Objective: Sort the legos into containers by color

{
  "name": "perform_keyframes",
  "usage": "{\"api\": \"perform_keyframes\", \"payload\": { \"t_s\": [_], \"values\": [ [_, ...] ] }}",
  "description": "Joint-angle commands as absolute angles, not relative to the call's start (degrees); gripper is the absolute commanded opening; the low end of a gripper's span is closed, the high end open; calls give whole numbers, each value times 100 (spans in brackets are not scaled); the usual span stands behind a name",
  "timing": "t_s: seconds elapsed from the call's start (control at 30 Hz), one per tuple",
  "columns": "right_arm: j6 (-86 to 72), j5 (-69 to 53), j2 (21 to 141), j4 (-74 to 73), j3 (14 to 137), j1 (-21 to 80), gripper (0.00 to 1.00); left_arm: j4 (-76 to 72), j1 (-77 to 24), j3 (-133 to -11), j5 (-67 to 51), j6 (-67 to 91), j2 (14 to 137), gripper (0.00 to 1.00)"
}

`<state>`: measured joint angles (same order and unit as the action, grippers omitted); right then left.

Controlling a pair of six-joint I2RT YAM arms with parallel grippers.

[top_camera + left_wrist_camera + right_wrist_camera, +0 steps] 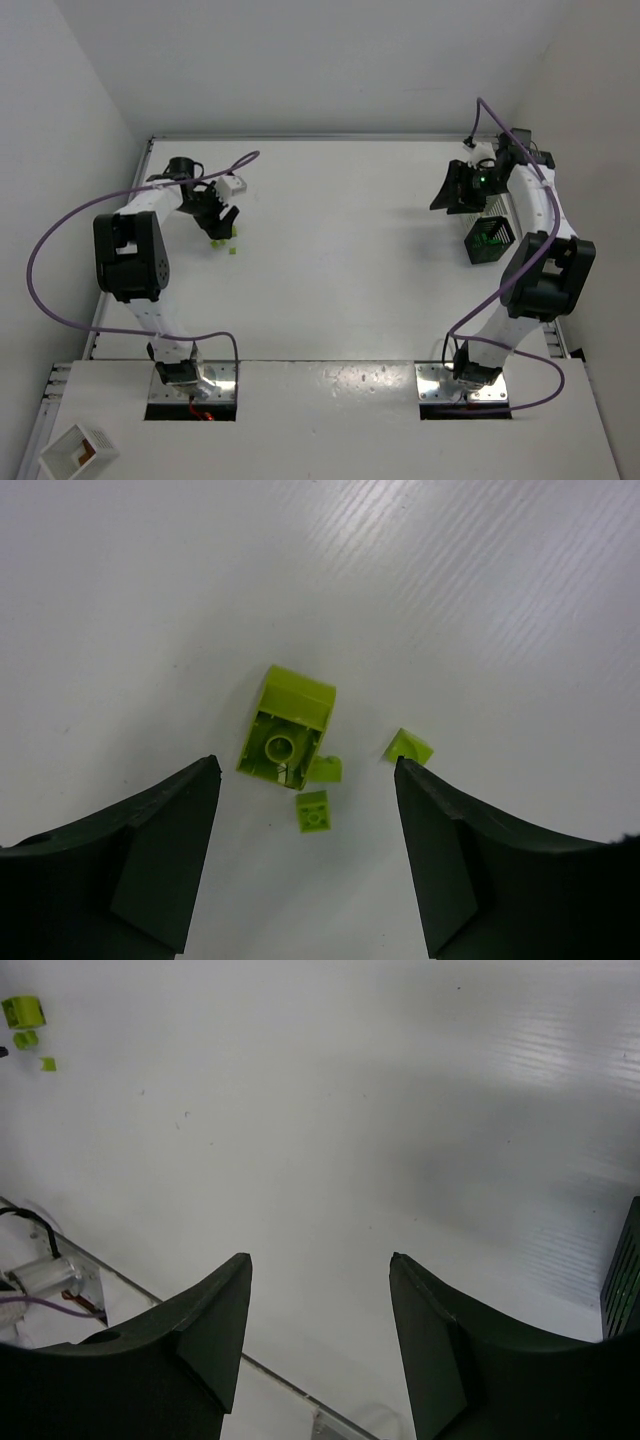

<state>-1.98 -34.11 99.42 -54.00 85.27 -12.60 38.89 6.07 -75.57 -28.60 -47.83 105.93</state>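
White table [340, 230], lime legos [287, 738], black bin [490, 240].
Open, nothing held: left gripper [305, 770] over legos, right gripper [320, 1260] by bin.

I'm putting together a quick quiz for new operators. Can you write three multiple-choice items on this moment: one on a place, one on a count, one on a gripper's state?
1. Where on the table does the black bin stand?
A) right side
B) left side
C) dead centre

2. How many lime legos lie before the left gripper?
A) two
B) four
C) seven

3. How is the left gripper?
A) shut on a lego
B) open, holding nothing
C) out of view

Answers:
1 A: the top view shows it near the table's right edge.
2 B: the left wrist view shows one large piece and three small ones.
3 B: its fingers stand wide apart, with the legos lying loose on the table between and beyond them.
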Motion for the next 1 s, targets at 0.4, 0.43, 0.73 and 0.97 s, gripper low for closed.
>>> {"api": "perform_keyframes", "payload": {
  "t_s": [0.4,0.43,0.73,0.97],
  "values": [
    [-193,-3612,10001,-5282,8543,-1230,58,3823,659,-7972,-3032,-5186,11329,70],
    [-193,-3612,10002,-5282,8543,-1230,58,3771,659,-7972,-2980,-5186,11329,68],
    [-342,-3999,9941,-5283,8403,-1125,58,3657,659,-7787,-2909,-5186,11382,31],
    [-991,-5427,9396,-4660,7306,-800,63,3463,659,-7199,-3567,-5080,10628,24]
  ]
}}
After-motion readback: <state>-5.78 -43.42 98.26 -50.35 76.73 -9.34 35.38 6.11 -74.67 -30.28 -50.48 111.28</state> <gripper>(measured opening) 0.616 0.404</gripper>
